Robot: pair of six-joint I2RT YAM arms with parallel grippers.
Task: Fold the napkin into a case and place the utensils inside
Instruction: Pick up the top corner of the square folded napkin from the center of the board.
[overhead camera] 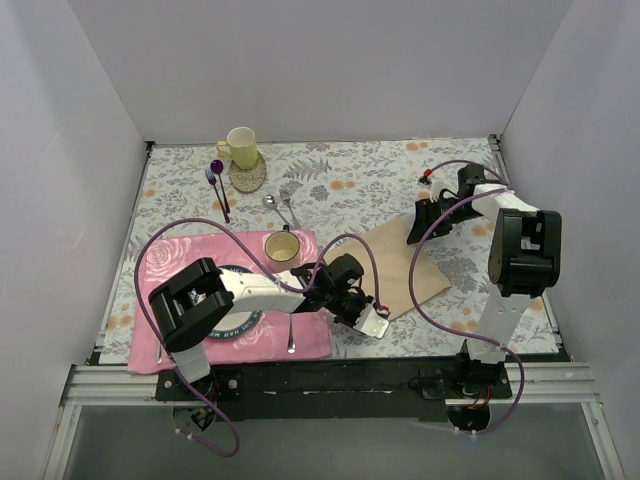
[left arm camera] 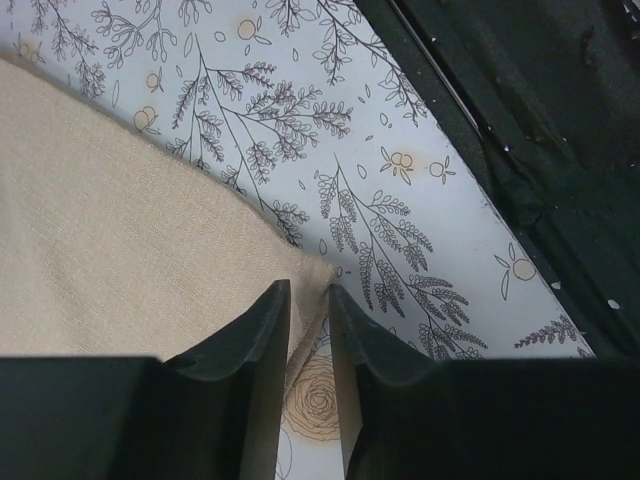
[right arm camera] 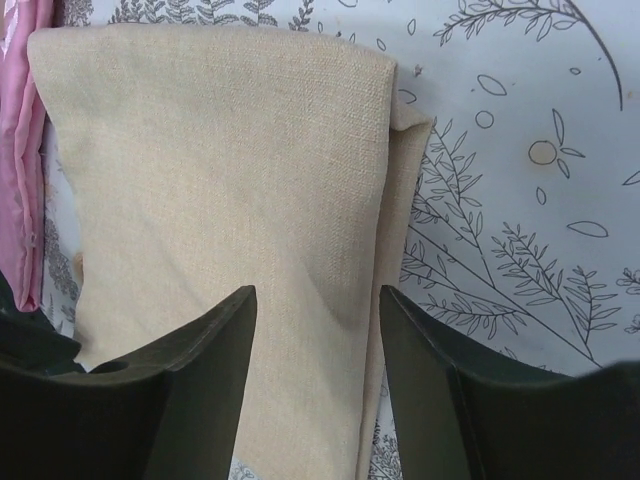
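Grey floral tablecloth (overhead camera: 350, 185), beige napkin (overhead camera: 400, 268) folded right of pink placemat (overhead camera: 180, 262), left gripper (left arm camera: 308, 330) nipping its near corner, right gripper (right arm camera: 318, 360) parted over far edge, 2 silver utensils (overhead camera: 278, 206) beyond.

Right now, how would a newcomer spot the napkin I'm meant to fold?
Find the pink placemat near the left arm's base. Just right of it, on the grey floral tablecloth, lies the napkin, between the two grippers. It is the only plain beige cloth; its neighbours are patterned.
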